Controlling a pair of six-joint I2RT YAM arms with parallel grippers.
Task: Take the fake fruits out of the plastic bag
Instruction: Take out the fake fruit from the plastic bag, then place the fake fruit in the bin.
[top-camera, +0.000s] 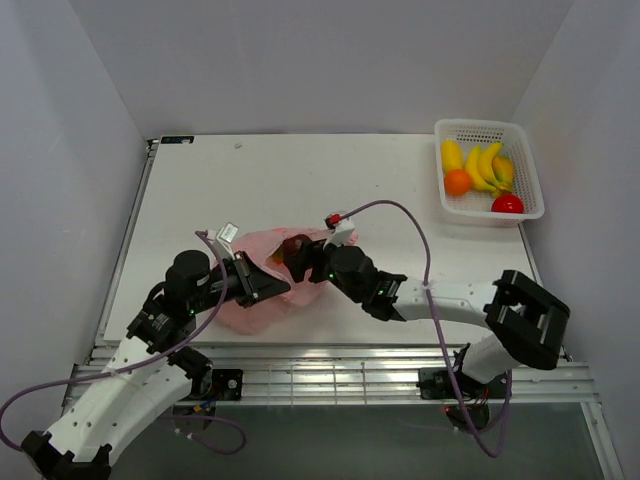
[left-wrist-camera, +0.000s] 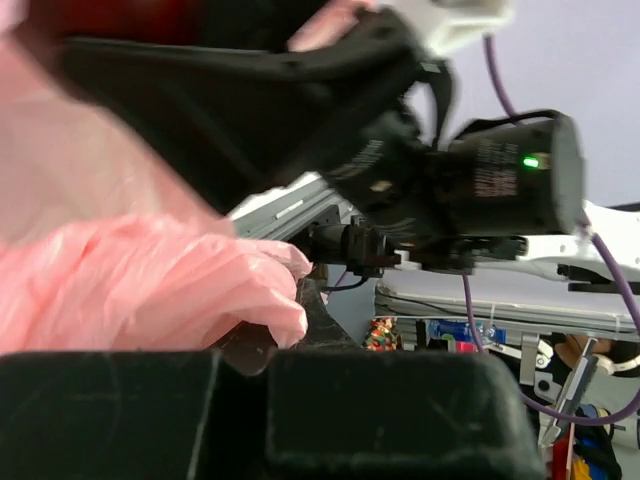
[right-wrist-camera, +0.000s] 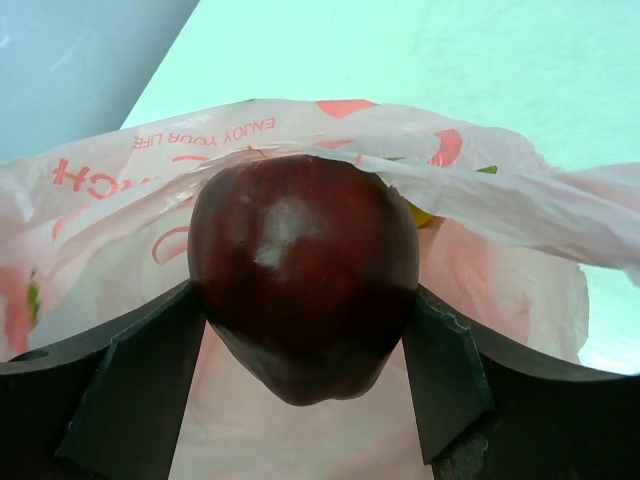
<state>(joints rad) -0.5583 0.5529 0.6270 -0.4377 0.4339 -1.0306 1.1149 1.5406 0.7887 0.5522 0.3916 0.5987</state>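
Left fingers (left-wrist-camera: 380, 420) are pinching the crinkly pink plastic bag (top-camera: 248, 310) steady while right fingers (right-wrist-camera: 140, 390) are squeezing a glossy dark-purple fruit (right-wrist-camera: 303, 265) free.

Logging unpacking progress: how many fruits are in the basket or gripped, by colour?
Yellow: 3, banana bunch, two oval fruits, in the basket
Orange: 1, an orange
Red: 1, an apple
Dark red: 1, fruit held by the right end effector
Total: 6
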